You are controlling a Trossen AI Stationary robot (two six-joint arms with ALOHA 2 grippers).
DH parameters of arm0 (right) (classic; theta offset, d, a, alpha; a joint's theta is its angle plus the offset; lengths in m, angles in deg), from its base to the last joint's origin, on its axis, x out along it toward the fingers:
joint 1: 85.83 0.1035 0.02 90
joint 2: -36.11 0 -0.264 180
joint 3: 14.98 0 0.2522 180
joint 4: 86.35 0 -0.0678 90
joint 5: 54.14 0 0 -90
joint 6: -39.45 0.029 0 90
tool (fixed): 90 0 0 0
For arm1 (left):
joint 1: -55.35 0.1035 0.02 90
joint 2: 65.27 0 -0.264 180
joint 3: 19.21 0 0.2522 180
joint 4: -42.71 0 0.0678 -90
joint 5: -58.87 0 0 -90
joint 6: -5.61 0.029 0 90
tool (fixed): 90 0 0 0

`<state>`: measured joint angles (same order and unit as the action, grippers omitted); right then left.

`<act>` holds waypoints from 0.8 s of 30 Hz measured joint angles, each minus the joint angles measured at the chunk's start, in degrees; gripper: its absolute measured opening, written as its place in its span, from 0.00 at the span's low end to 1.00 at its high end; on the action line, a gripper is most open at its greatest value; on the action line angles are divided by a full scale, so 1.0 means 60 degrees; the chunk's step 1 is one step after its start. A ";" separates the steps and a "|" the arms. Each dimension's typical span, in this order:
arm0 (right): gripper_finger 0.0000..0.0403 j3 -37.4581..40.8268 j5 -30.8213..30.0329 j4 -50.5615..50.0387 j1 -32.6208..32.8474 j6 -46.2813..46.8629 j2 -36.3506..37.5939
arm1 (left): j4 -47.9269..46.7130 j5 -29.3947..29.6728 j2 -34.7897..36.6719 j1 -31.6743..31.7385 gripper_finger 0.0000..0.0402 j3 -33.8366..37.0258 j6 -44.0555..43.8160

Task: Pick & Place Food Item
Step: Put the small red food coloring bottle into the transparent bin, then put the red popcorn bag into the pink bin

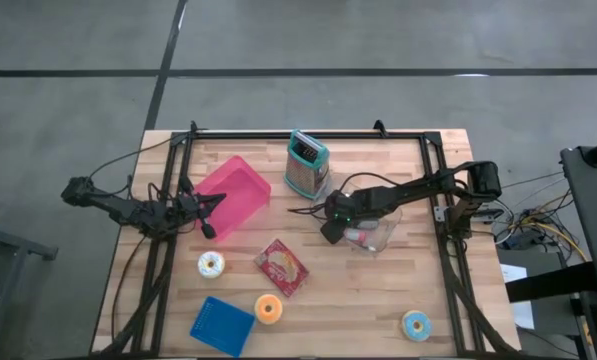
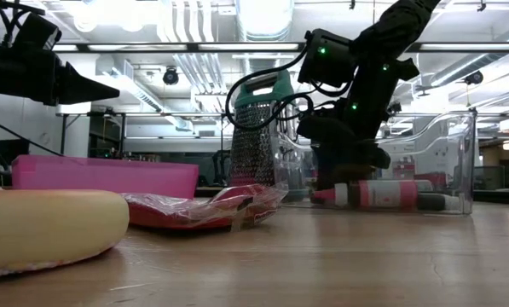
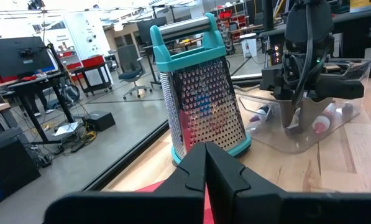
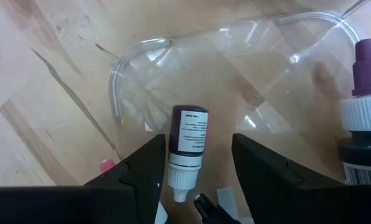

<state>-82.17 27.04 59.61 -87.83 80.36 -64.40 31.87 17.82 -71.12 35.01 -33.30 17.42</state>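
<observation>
A: Taking the clear bin (image 1: 383, 232) as the landmark, where is the right gripper (image 4: 194, 163)?

B: Inside the bin, pointing down at its floor. Its fingers are parted, with the small purple-labelled bottle (image 4: 186, 148) lying between them. Whether the pads touch it I cannot tell, so I would not call it held.

A: Which way does the bottle lie?

B: On its side on the bin floor, long axis running straight along the gap between the fingers, white cap toward the wrist. I judge the next move turns on that: the fingers flank its sides, so closing or lifting away are both open.

A: And the other arm?

B: The left gripper (image 1: 208, 229) is pinched closed, well away from the bin, beside the pink tray (image 1: 234, 194). The right arm is clearly the nearer one.

A: Counts, working outward from the bin?

B: At least two bottles in the bin, the second (image 4: 361, 118) purple-capped. One grater (image 1: 306, 163) just beyond it. One wrapped red snack (image 1: 281, 266), three doughnuts (image 1: 211, 264), one blue square lid (image 1: 221, 325), one pink tray.
</observation>
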 joint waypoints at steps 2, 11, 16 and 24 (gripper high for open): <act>0.46 0.0000 -0.0007 0.0010 0.0004 0.0000 0.0000 | 0.0000 0.0000 0.0000 0.0002 0.01 0.0001 0.0000; 0.46 0.0000 -0.0027 0.0019 0.0004 0.0054 0.0000 | 0.0001 -0.0002 0.0000 0.0000 0.01 -0.0001 0.0000; 0.45 0.0014 -0.0058 -0.0096 0.0004 0.0608 0.0171 | 0.0000 0.0000 0.0000 0.0000 0.01 -0.0001 0.0000; 0.44 0.0015 -0.0556 -0.0050 0.0243 0.0612 0.1295 | 0.0002 0.0000 0.0004 0.0004 0.01 0.0001 0.0000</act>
<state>-82.08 23.70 59.31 -86.37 84.03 -56.63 31.88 17.82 -71.10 35.04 -33.30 17.42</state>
